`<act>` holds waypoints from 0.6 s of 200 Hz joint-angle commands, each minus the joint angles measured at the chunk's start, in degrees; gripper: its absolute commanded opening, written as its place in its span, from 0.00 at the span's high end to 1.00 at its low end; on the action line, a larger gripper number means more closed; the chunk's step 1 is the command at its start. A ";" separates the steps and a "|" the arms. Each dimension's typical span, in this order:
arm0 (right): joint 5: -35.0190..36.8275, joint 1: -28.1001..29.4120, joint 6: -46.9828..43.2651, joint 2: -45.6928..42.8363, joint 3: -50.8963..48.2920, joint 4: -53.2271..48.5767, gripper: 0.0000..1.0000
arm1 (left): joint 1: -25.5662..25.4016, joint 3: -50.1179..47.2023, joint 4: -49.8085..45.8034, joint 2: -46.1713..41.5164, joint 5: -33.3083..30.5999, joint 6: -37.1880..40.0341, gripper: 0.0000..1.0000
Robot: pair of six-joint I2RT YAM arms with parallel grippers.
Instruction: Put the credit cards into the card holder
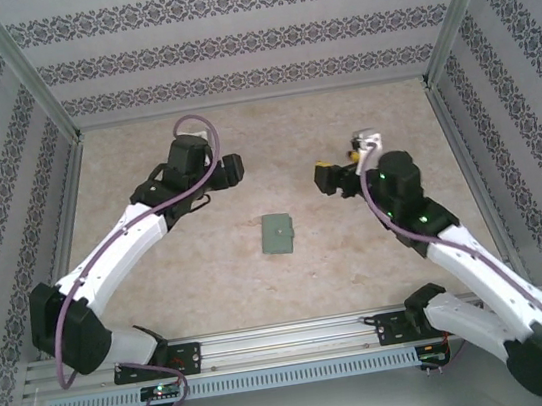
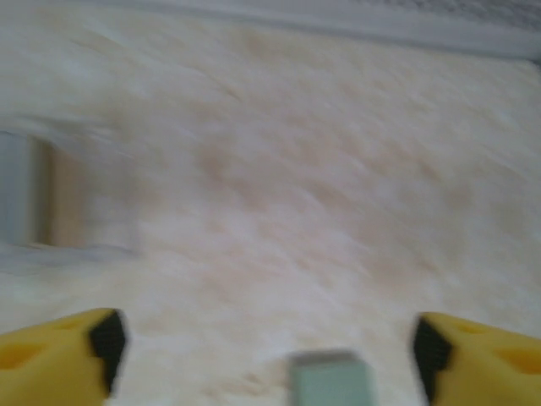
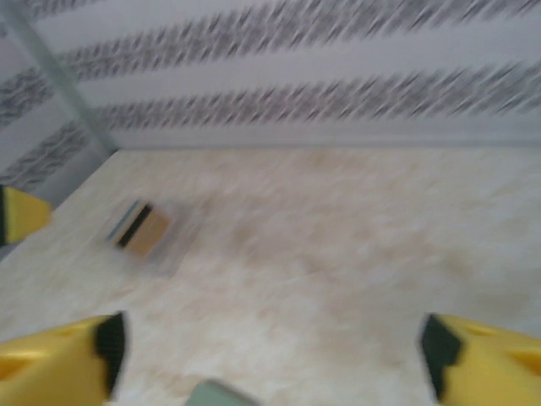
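1. Near the middle of the table, a little toward 6 o'clock, the sage-green card holder lies flat and looks folded shut. It touches neither arm.
2. The left gripper hangs at about 11 o'clock from the holder and the right gripper at about 1 o'clock. They face each other, both well apart from the holder.
3. In the left wrist view the left gripper's yellow fingers stand wide apart with nothing between them. A blurred grey-green edge of the holder shows low in the frame, at 6 o'clock.
4. The right wrist view shows the same. The right gripper's fingers are spread wide and empty, and a sliver of the holder sits at the bottom edge.
5. From the right wrist camera, a clear stand sits on the table at about 9 o'clock, near the side wall. An orange-brown card with a dark stripe stands inside it. The picture is too blurred to tell whether other cards stand with it.
6. Judged from the shut holder and the open, empty grippers drawing away, the task looks finished.
7. Whether any card is already tucked inside the folded holder cannot be seen. No loose card is visible on the open table.
8. What is left, as I read it, is to bring the arms back to rest.
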 commanded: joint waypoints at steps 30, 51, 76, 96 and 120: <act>20.85 -5.86 -14.53 -7.61 -15.93 9.97 0.02 | 2.10 -22.47 22.13 -7.74 -32.43 22.60 0.01; 17.26 -10.54 -17.05 -6.97 -22.21 17.13 0.02 | 7.21 -33.07 34.45 -11.31 -24.80 18.68 0.01; 13.92 -16.49 -15.46 -2.49 -23.17 19.29 0.02 | 12.19 -43.78 48.70 -11.95 -29.28 21.07 0.01; 14.21 -18.10 -14.06 5.25 -25.31 29.46 0.02 | 15.67 -47.59 54.80 -9.77 -24.70 23.55 0.01; 13.53 -18.74 -14.14 19.46 -25.07 42.07 0.02 | 17.90 -48.34 61.02 -3.81 -20.10 21.96 0.01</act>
